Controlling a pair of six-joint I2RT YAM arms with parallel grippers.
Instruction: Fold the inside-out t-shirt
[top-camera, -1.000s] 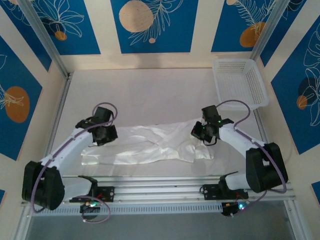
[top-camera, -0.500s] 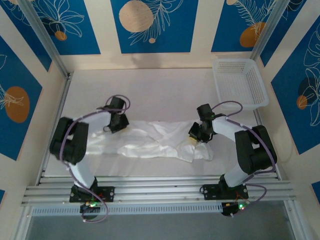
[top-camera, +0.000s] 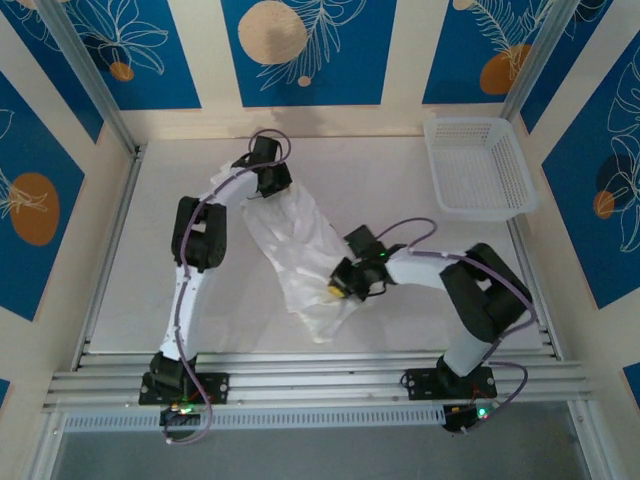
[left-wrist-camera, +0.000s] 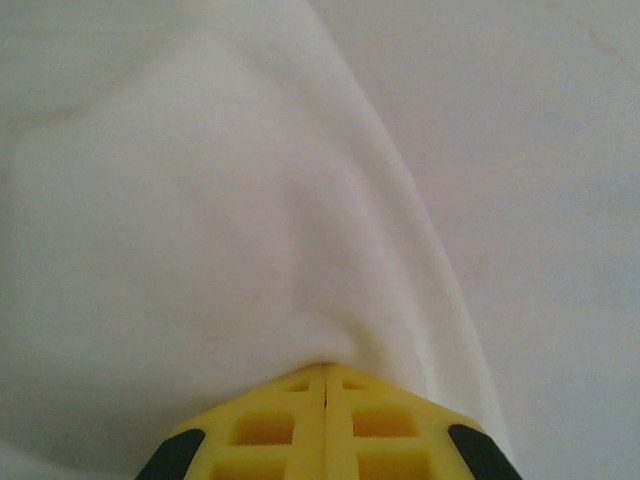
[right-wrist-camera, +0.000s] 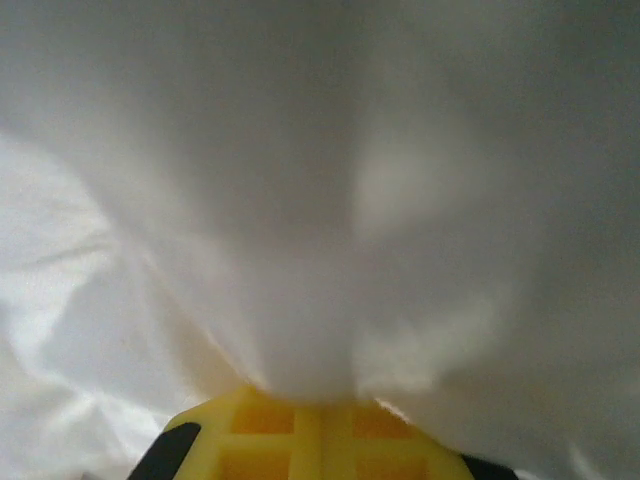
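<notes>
I've got left gripper (left-wrist-camera: 327, 370) clenched on the t-shirt (top-camera: 298, 243) toward the table (top-camera: 150, 250) far edge; right gripper (right-wrist-camera: 305, 400) pinches its near end.

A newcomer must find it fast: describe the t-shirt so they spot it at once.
Start at the white table. Across its middle a wrinkled white cloth runs diagonally, left gripper pinching its far end, right gripper its near end: the t-shirt. Unlike the lattice basket in the far right corner, it is soft and limp.
</notes>
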